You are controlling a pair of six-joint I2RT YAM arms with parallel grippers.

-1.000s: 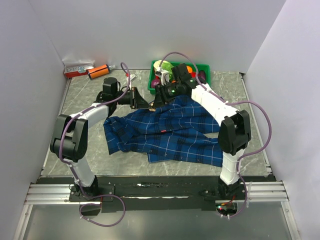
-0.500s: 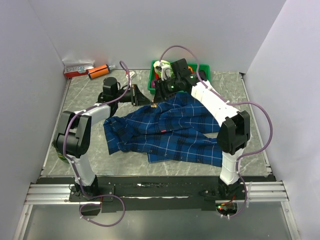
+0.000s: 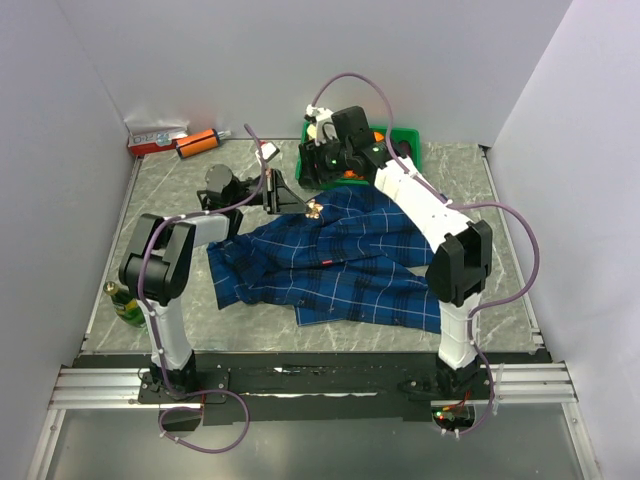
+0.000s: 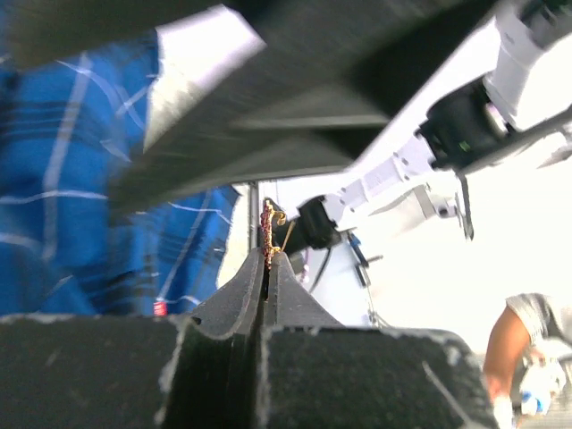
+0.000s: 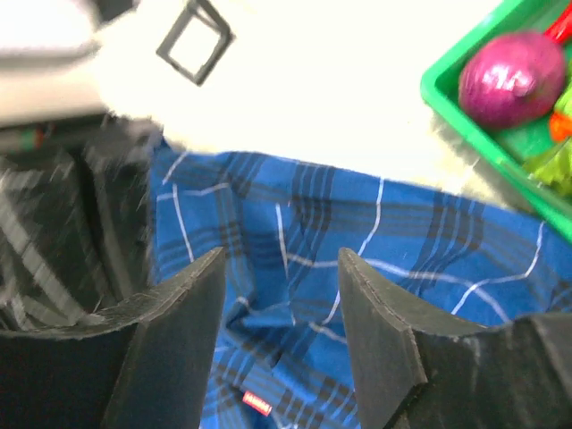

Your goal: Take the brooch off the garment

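Left claw (image 4: 266, 261): you had it pressed together, pinching the brooch (image 4: 268, 220) at its tips.
Brooch: it was held in the air just inside the shirt's (image 3: 340, 262) far edge.
Right claw (image 5: 279, 290): spread, holding nothing, above the shirt.
Around: tray (image 5: 444, 105) with onion (image 5: 509, 79); red tag (image 5: 256, 402); bottle (image 3: 125, 305).
In the way: your right arm crowded the left claw.

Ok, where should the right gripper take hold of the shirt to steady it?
Probably a rumpled crease of the shirt just below the open right gripper, coming straight down from above. The cloth is spread out low, so only raised creases offer something to pinch.
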